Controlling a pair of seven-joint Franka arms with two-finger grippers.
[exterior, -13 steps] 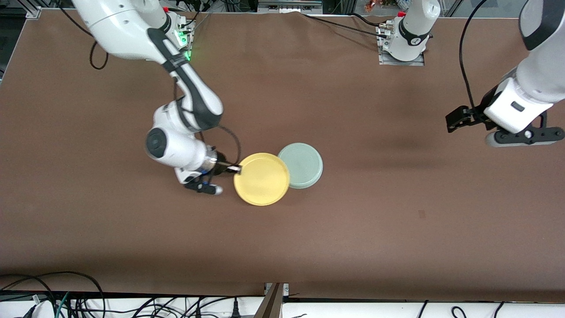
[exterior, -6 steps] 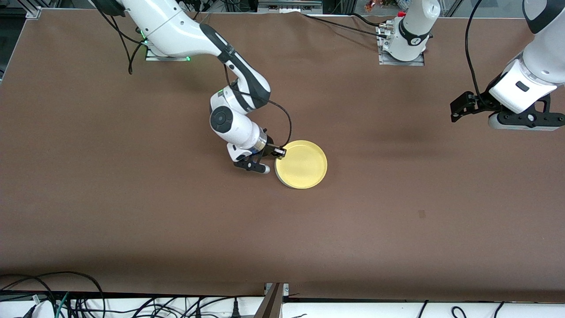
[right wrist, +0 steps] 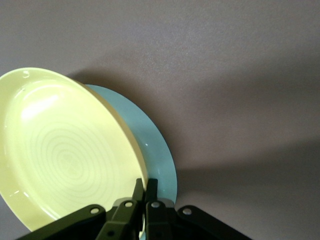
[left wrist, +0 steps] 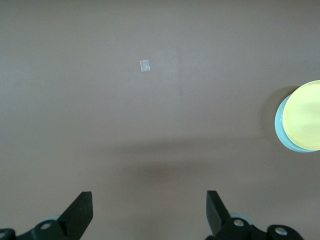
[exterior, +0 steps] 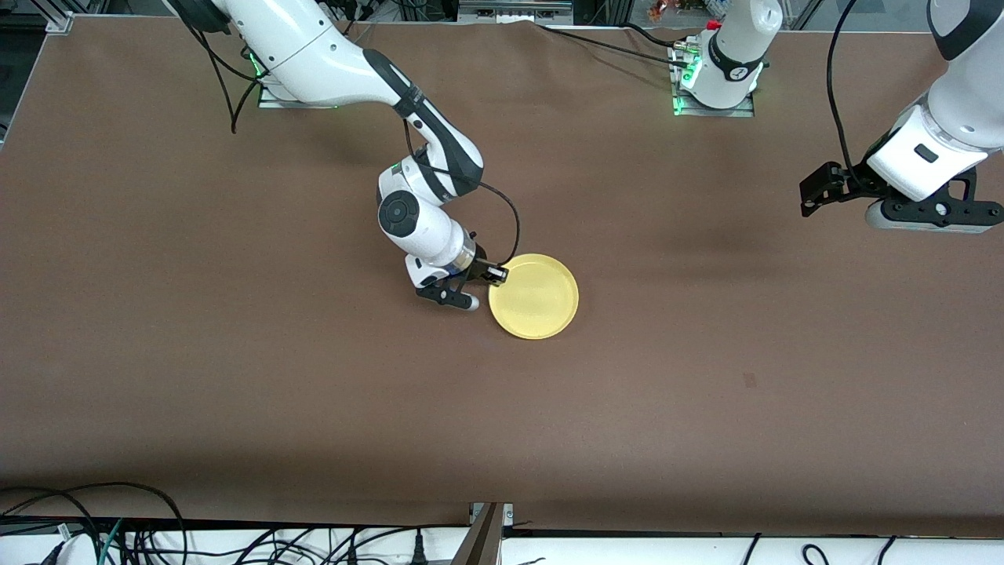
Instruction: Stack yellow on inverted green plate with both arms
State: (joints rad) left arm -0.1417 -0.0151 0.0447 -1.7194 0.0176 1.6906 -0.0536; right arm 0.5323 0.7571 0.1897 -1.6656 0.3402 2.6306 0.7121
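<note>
While right gripper fingers pinch its rim, yellow faces up, left gripper wide.

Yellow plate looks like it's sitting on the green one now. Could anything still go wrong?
Maybe two things. The right gripper is shut on the rim of the yellow plate, so pulling away before letting go could drag it off the green plate. Also, the green one peeks out on one side in the wrist views, so the stack may be a little off-centre and could slide. The left gripper waits open over bare table at its own end, too far off to steady anything.
</note>
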